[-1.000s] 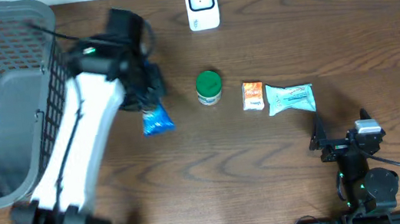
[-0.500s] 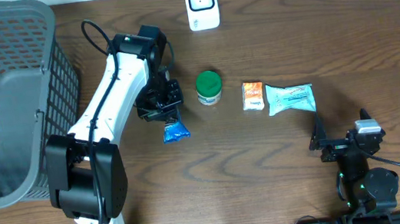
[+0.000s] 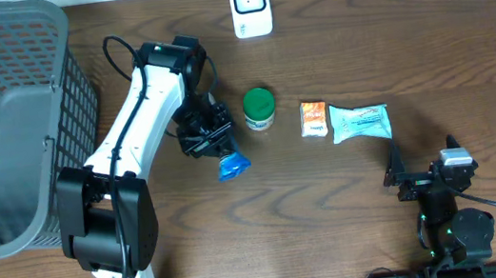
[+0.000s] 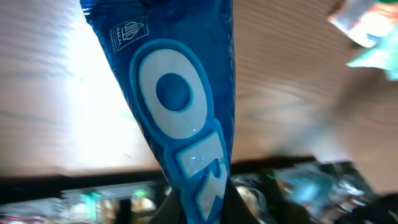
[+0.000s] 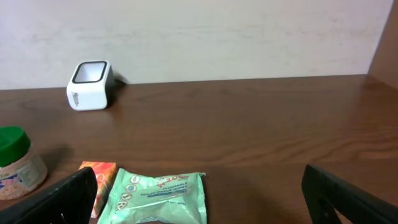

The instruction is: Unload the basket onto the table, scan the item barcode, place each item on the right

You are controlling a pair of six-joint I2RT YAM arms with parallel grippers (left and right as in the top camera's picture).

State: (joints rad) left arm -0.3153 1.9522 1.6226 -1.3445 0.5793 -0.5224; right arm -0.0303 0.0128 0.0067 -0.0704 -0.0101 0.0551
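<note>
I've swung my left claw and its blue packet rightward over the counter, away from the basket. The packet is now closer to the green-lidded jar.

Beyond the right fingers a dark brown, wood-grain surface runs back to a pale off-white wall, plain and faintly mottled. Off to the right of those fingers, at the far corner, a brown panel stands up against the wall. The light there is soft and even. In the left wrist view a patch of bright glare washes the grain almost white.
</note>
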